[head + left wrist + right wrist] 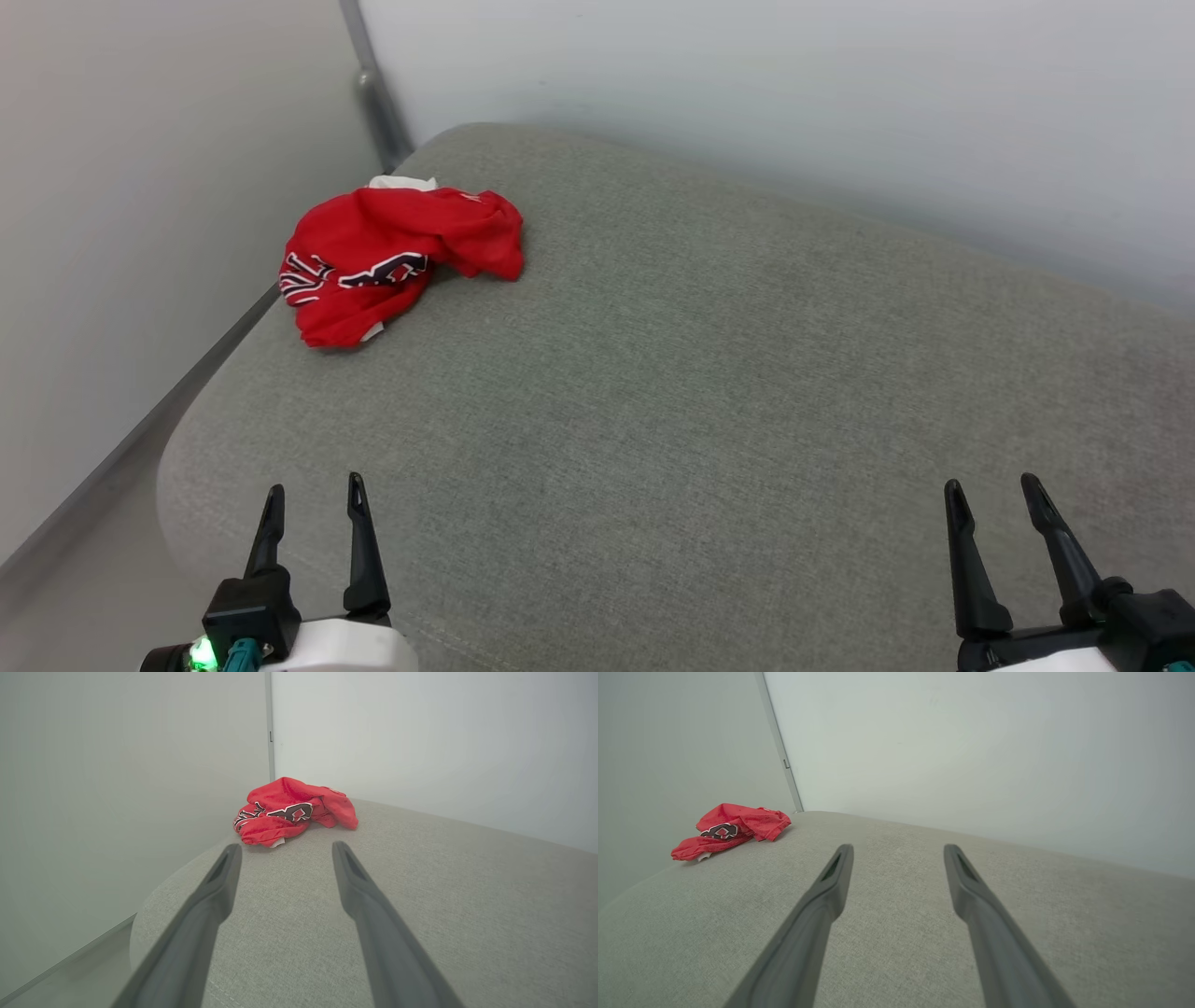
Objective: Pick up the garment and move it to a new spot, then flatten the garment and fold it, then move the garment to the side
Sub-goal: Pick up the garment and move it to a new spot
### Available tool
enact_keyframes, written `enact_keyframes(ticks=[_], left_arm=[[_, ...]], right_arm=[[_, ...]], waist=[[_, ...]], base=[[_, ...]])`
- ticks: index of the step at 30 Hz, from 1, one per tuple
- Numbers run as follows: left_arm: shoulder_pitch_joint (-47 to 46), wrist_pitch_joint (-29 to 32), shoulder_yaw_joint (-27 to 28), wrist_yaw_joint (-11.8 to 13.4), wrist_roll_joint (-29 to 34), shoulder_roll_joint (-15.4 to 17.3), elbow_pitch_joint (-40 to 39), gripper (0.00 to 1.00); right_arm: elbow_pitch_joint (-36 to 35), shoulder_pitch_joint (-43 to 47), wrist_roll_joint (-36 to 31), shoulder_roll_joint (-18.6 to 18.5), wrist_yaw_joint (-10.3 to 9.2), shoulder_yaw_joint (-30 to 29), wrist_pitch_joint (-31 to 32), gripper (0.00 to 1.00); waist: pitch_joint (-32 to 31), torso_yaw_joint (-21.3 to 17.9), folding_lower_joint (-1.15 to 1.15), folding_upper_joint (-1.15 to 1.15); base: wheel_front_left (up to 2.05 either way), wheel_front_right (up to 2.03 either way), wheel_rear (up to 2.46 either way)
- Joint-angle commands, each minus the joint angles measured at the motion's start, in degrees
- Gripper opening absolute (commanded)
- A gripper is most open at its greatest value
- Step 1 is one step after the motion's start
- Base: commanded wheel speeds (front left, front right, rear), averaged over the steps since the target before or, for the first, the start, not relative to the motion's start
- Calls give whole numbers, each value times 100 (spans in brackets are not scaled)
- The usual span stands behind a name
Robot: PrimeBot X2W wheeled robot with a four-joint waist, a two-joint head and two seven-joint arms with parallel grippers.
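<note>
Pale walls (747, 93) stand behind a wide grey cushion (700, 392). The red shirt (392, 261) lies crumpled in a heap at its far left end, near the left wall, with black and white lettering partly showing. The left claw (315, 485) and the right claw (991, 483) hover over the near edge, each with jaws spread wide and holding nothing, well apart from the shirt. It seems the first step, the pick-up, is not yet begun. The next move, I think, calls for the left claw, which is nearer, to reach forward, come down on a raised fold and close on it.
</note>
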Motion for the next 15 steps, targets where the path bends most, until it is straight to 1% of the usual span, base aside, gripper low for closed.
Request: enact_keyframes(ticks=[1,5,10,15], left_arm=[[46,-16,23,-8,-7,-4,-20,100],[61,-16,34,-10,-25,-5,-21,100],[57,-16,55,0,-8,-4,-14,100],[-268,-16,175,-118,37,-4,8,100]], right_arm=[[-4,27,-32,2,-2,1,-14,100],[1,9,-60,1,-2,-13,-14,100],[6,-6,-61,2,-2,20,-14,100],[-44,-67,-100,1,-2,2,-14,100]], waist=[[15,155,0,0],[31,281,0,0],[30,319,0,0],[117,269,0,0]], base=[[0,0,0],[0,0,0],[0,0,0],[0,0,0]])
